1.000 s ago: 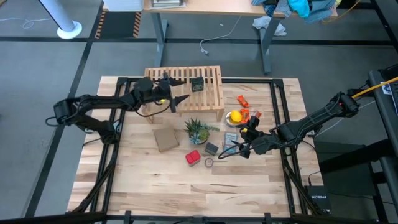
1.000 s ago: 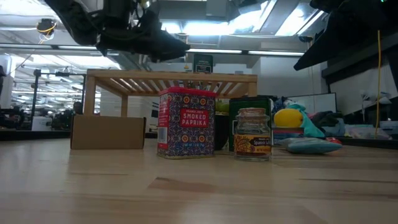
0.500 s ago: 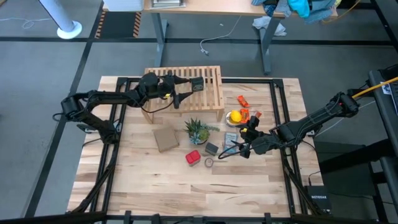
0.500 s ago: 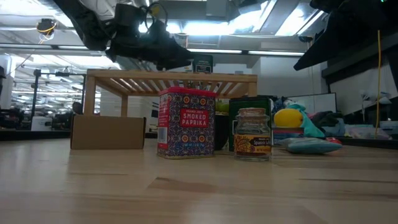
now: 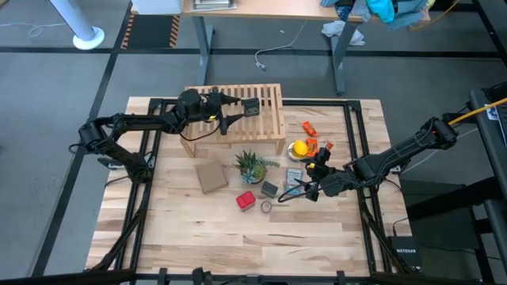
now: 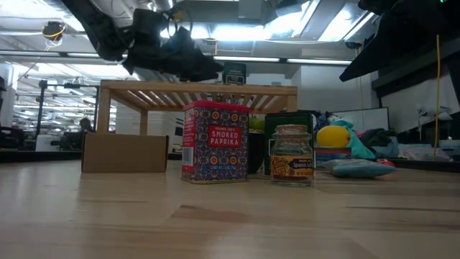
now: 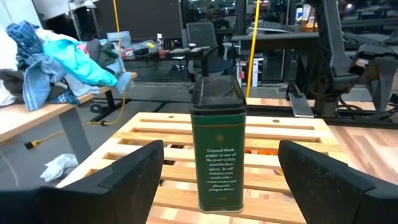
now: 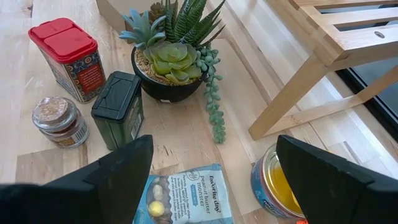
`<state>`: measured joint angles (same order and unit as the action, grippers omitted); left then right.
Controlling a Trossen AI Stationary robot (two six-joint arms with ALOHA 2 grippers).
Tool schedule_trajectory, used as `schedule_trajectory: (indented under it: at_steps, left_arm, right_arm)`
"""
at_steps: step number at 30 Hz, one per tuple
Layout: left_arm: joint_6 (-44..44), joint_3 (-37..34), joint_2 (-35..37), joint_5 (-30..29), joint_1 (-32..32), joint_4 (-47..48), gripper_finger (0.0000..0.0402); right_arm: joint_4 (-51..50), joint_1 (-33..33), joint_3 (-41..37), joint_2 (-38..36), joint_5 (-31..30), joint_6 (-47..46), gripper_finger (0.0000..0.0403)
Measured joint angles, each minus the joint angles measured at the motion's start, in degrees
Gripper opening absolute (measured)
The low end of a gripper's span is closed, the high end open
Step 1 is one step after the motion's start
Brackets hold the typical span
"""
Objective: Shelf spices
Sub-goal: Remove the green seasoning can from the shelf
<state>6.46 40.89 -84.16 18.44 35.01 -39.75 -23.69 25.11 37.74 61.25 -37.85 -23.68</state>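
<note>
Red tin on the desk reads "TRADER JOE'S SMOKED PAPRIKA", plain as day. The little jar beside it says "Spanish" and then I lose it. Up on the shelf, my green tin says "Ground black pepper". Blue packet: "earthrise day", smaller print unreadable.

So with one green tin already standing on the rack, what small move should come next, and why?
Probably the left gripper should move on to the green pepper tin and close on it: it stands upright on the shelf with the open fingers apart from it. The red paprika tin, second green tin and small jar are still on the table, near the open right gripper.
</note>
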Motion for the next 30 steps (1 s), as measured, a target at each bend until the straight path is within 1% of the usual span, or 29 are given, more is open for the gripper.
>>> schedule_trajectory:
  at_steps: [9, 17, 23, 25, 28, 30]
  left_arm:
    - [-1.3, 5.6, -5.7, 1.4, 0.4, 0.2, 0.0310]
    - [-2.1, 8.8, -10.0, 2.5, 0.3, 0.3, 0.0310]
    - [-7.4, 10.0, -12.1, 2.6, 0.1, 0.4, 0.0310]
    - [-9.3, 10.0, -12.1, 1.8, -0.3, 0.3, 0.0310]
    - [-11.7, 10.0, -12.1, -1.1, -0.8, 0.2, 0.0310]
    - [-10.6, 10.0, -12.1, -1.6, -0.9, 0.2, 0.0310]
  right_arm:
    - [-0.3, 0.0, 0.0, 0.0, 0.0, 0.0, 0.0347]
    - [-1.0, 0.0, 0.0, 0.0, 0.0, 0.0, 0.0347]
    - [-0.9, 0.0, 0.0, 0.0, 1.4, 0.1, 0.0347]
    - [-1.0, 0.0, 0.0, 0.0, 1.5, 0.1, 0.0347]
    - [-1.0, 0.0, 0.0, 0.0, 1.5, 0.1, 0.0347]
    - [-1.0, 0.0, 0.0, 0.0, 1.7, 0.1, 0.0347]
